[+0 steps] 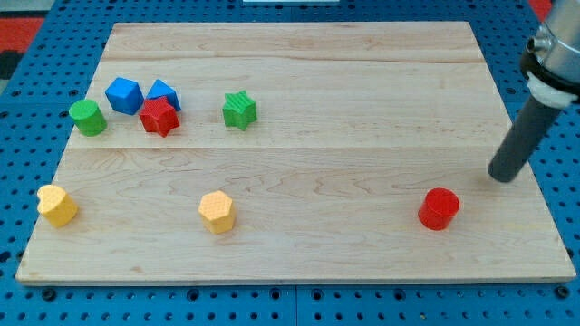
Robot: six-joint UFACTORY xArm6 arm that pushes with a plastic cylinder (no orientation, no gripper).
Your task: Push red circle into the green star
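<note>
The red circle (439, 208) is a short red cylinder at the lower right of the wooden board (362, 81). The green star (239, 110) sits at the upper middle-left, far from it. My tip (503, 177) is the lower end of the dark rod at the view's right edge, up and to the right of the red circle and apart from it.
A blue cube (124, 95), a second blue block (164, 93), a red star (159, 117) and a green cylinder (88, 118) cluster at the upper left. A yellow heart-like block (56, 205) lies at the lower left and an orange-yellow hexagon (217, 212) at the lower middle.
</note>
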